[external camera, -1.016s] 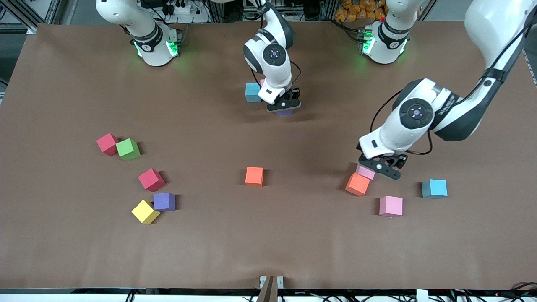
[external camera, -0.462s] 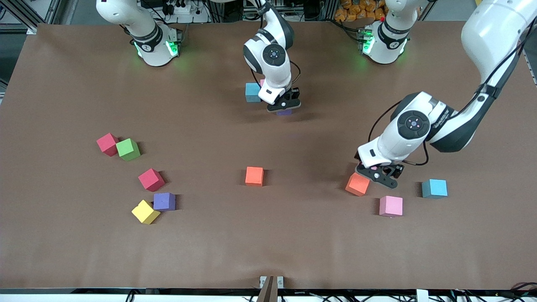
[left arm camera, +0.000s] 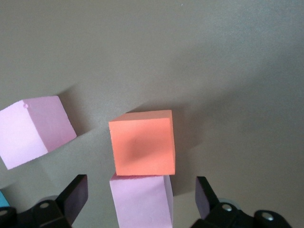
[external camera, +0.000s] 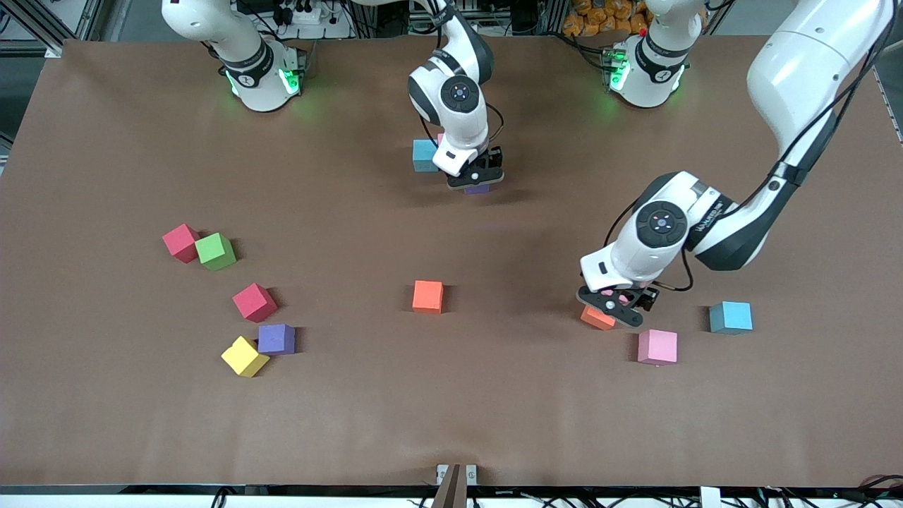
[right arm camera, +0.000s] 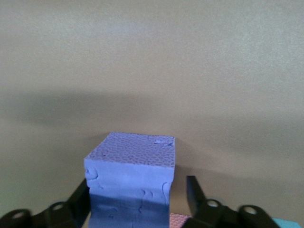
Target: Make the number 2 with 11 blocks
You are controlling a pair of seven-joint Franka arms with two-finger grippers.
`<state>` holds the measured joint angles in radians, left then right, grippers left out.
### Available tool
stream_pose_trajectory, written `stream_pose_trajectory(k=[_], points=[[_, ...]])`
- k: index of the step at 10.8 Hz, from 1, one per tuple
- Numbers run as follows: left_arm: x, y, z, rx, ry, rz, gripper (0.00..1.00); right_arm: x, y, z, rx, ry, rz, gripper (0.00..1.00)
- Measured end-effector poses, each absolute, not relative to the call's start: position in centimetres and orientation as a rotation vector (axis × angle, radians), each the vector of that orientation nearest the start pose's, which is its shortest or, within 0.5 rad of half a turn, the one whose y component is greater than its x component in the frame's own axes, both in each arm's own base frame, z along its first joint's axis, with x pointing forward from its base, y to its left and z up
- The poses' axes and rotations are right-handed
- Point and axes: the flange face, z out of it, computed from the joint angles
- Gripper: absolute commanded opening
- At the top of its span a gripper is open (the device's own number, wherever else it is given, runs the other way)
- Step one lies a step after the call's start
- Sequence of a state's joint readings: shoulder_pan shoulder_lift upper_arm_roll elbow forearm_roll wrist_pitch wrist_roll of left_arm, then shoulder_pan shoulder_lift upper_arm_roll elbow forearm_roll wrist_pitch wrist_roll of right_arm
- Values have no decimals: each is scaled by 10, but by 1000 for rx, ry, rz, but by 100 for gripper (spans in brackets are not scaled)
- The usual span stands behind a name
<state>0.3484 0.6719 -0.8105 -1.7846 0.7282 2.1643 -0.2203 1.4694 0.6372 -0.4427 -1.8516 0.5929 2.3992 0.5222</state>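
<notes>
R gripper (external camera: 477, 178), fingers parted w/ purple block (right arm camera: 130, 183) between, sets it by blue block (external camera: 425, 155) to start the 2; L gripper (external camera: 611, 307), fingers wide & empty, straddles pink block (left arm camera: 141, 201) touching orange block (left arm camera: 142, 142) for pickup.

left gripper (left arm camera: 137, 199): fingers spread wide, nothing clamped | pink block (left arm camera: 141, 202): between the fingers, clear of both | orange block (left arm camera: 142, 142): touching that pink block's edge | second pink block (left arm camera: 34, 130): tilted, apart from the orange one | brown table (left arm camera: 213, 61)
</notes>
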Motion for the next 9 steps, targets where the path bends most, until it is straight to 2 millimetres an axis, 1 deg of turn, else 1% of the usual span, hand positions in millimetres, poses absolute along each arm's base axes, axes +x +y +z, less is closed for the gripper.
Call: stream_pose_trajectory(k=[2,4,5,6,7,9], points=[[614,-213,258,-2907,835,-26,100,318,558,210,-3009,-167,141,100],[618,-208,251,-2928,826,-39,100,328,557,226,-2965,-89,149,100],[619,-208,248,-2934,824,-35,100,338,553,239,-2948,-53,142,100],[619,-208,247,-2937,824,-32,100,352,545,253,-2934,-17,134,100],[620,-208,246,-2943,820,-30,100,369,534,266,-2920,24,121,100],[622,-205,242,-2963,803,-34,100,402,515,287,-2902,93,66,100]])
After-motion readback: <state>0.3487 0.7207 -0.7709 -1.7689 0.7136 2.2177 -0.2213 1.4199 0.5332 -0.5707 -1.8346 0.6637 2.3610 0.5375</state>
